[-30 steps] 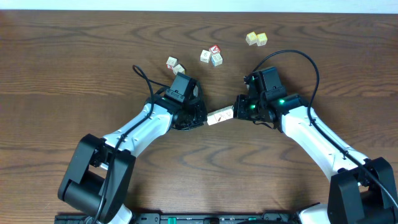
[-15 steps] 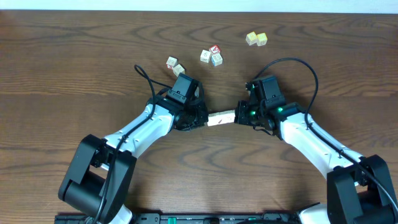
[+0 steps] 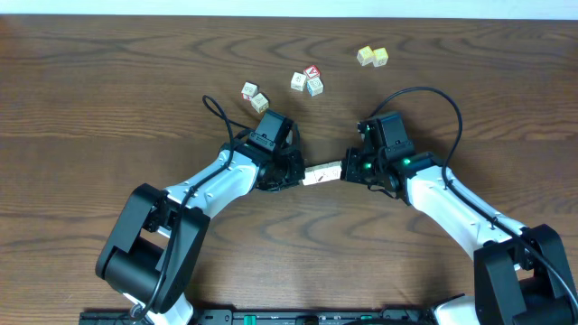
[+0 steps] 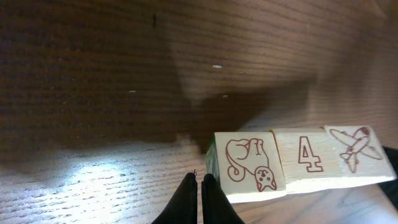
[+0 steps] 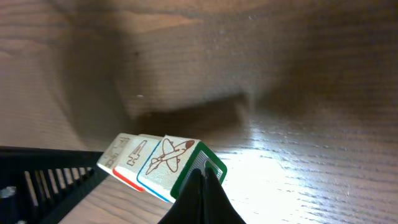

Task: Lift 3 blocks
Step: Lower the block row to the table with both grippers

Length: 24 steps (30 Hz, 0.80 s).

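**A:** How does the left end effector [image 4: 199, 182] stand?

**B:** Its two black fingers are closed together with nothing between them. The closed tip sits against the end of the cream-white wooden cube with a cat drawn on it [image 4: 249, 165].

**A:** And the right end effector [image 5: 198, 177]?

**B:** It is closed the same way. Its tip presses the green end face of the cream-white wooden cube with an aeroplane [image 5: 169, 158].

**A:** So neither one grips a cube?

**B:** No. The three cream-white wooden cubes [image 3: 322, 171] are squeezed end to end between the two closed tips. The cube with the numeral 4 [image 4: 306, 155] is in the middle.

**A:** Which way does the row point?

**B:** From overhead its long axis runs from one end effector to the other, roughly left to right. The right end is tipped slightly toward the far edge. The drawn faces look upward.

**A:** Is it on the dark brown wooden worktop [image 3: 90, 90]?

**B:** It hangs near the middle of it. In both wrist views its shadow falls on the wood apart from the row, so it appears raised.

**A:** What lies beyond?

**B:** Further back are a pair of pale cubes [image 3: 255, 96] and a cluster of three cubes, one red-faced [image 3: 307, 81]. Two yellow-green cubes [image 3: 371, 57] lie well apart from the row. A black cable [image 3: 424, 90] loops off the right arm.
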Available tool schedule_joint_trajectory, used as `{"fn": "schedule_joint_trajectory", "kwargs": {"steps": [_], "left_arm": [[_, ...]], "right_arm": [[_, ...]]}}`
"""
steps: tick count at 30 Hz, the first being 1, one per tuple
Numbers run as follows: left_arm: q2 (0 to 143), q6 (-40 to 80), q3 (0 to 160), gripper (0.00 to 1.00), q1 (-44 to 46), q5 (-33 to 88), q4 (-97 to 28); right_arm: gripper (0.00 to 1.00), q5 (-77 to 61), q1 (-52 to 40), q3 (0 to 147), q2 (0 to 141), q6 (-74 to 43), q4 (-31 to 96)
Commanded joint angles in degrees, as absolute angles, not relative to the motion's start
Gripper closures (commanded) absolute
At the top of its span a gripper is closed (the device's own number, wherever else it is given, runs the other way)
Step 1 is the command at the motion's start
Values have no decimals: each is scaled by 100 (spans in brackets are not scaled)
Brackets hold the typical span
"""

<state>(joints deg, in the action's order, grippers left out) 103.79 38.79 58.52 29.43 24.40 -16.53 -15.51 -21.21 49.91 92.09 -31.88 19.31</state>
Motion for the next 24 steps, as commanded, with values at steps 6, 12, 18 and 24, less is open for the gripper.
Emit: {"fn": "schedule_joint_trajectory", "kwargs": {"steps": [6, 12, 18, 24], "left_arm": [[10324, 3894, 6053, 93, 3225, 3208, -1380], [10333, 3892, 6053, 93, 3361, 3201, -1382], [10374, 3896, 6053, 93, 3597, 3013, -1400], [10374, 3892, 6038, 93, 3632, 2958, -1411]], "right_arm": [[99, -2871, -2523, 4670, 9207, -3367, 1678], [99, -2856, -2523, 4637, 9207, -3365, 1649], [99, -2810, -2523, 4633, 9231, -3365, 1649], [99, -2694, -2523, 4630, 9369, -3361, 1638]]}}
